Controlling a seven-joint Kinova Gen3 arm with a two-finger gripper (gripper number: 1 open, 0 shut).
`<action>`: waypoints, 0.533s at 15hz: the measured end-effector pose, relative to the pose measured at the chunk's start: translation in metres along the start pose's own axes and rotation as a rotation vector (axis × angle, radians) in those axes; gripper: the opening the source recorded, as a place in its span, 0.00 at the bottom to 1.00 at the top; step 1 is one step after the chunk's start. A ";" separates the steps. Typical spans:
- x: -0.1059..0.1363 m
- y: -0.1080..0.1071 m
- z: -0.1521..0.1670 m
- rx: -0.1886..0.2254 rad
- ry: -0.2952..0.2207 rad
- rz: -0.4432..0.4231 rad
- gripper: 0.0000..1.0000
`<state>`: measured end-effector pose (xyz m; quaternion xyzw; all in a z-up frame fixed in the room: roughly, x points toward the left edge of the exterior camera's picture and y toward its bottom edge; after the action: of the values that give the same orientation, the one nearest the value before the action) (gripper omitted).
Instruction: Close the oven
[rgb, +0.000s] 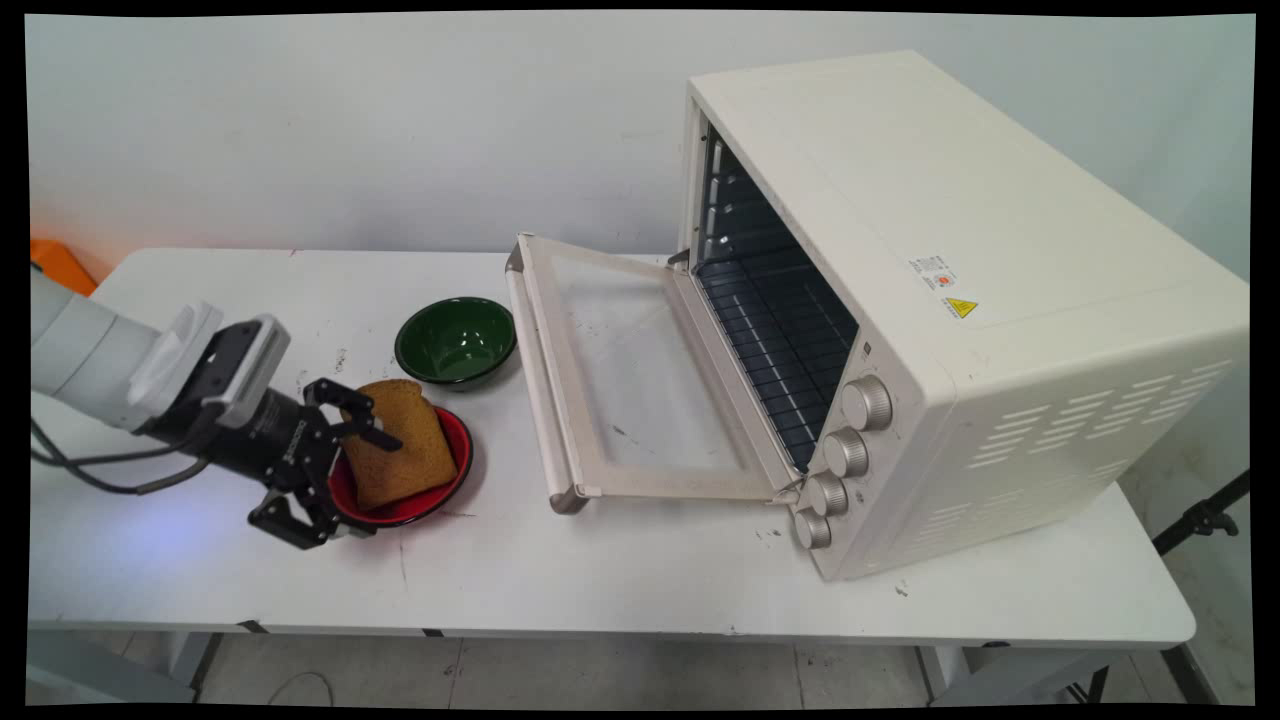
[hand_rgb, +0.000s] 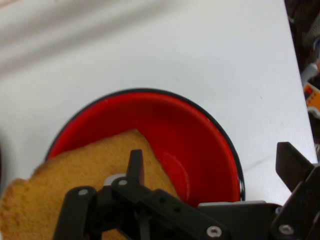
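Low over the table, the gripper is being held wide open at a bread slice in a red bowl. Only the main view shows the green bowl and open oven beyond.

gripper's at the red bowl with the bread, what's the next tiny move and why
Probably shift forward toward the bread, fingers still open. The gripper is open, one finger against the bread slice leaning in the red bowl, the other outside the rim, so they straddle bread and rim rather than the slice alone.
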<state>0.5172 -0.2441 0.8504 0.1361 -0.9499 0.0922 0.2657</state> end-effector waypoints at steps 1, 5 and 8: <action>0.004 -0.003 -0.001 0.008 0.006 -0.016 1.00; 0.019 -0.015 0.002 0.042 0.027 -0.069 1.00; 0.028 -0.023 0.007 0.062 0.038 -0.096 1.00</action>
<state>0.4985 -0.2738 0.8621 0.1880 -0.9338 0.1114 0.2834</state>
